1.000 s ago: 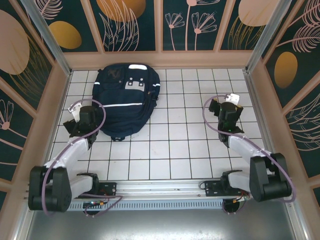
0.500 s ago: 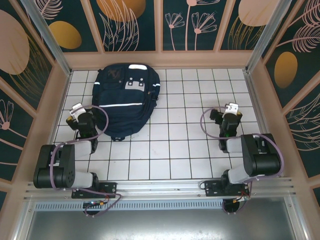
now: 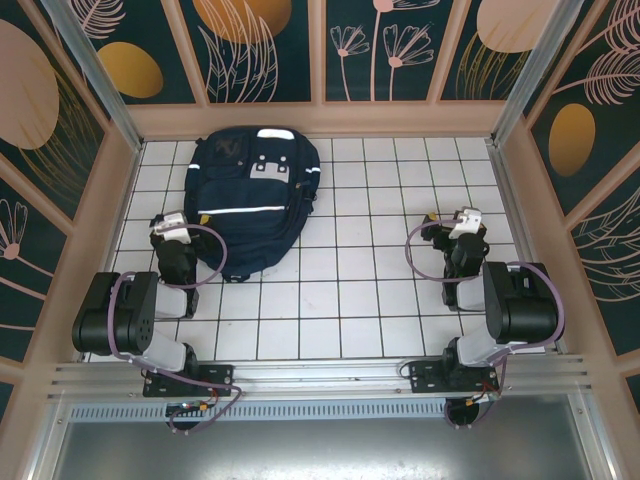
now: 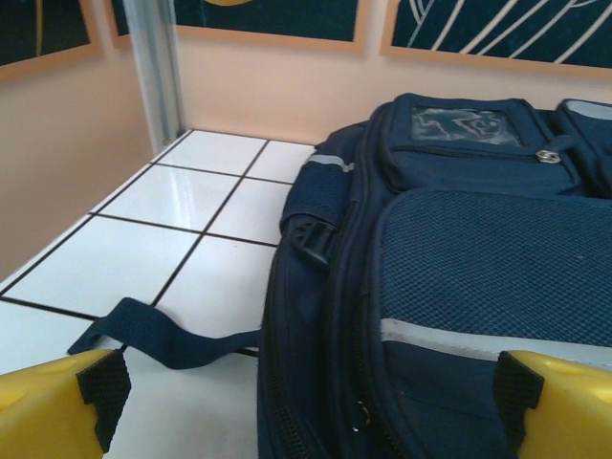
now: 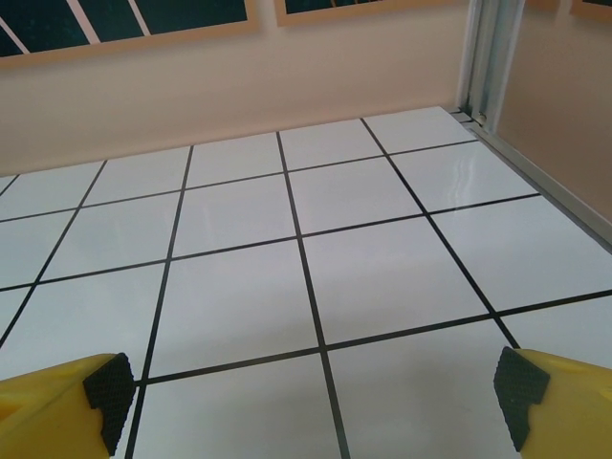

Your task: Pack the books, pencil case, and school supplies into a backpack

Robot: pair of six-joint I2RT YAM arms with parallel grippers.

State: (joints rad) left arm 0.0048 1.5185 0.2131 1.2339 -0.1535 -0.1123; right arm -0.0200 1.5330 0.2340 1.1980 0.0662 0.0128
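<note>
Jaws of the left gripper [image 4: 311, 387] stand spread wide with nothing between them. The right gripper [image 5: 316, 382] is likewise wide and empty, with bare white tiled table [image 5: 239, 287] ahead of it. The backpack [image 3: 252, 195] lies flat, front panel up, directly ahead and slightly right of the left gripper, its near edge close in front of the fingertips. It is well off to the left of the right gripper. It looks zipped, though the main zip cannot be fully checked from here. A loose strap [image 4: 163, 337] lies on the tile just ahead of the left gripper's left-hand pad [image 4: 100, 382]. Risks, as judged: a low forward sweep of the left gripper could hook that strap or the side buckle [image 4: 314, 239] and drag the whole bag, as soft fabric will likely slide on glossy tile. Open jaws pushed into the mesh panel [image 4: 488, 258] could snag. If the bag needs opening, a one-handed zip pull would probably shift the bag, not the slider, and the right gripper sits too far off to brace it.
</note>
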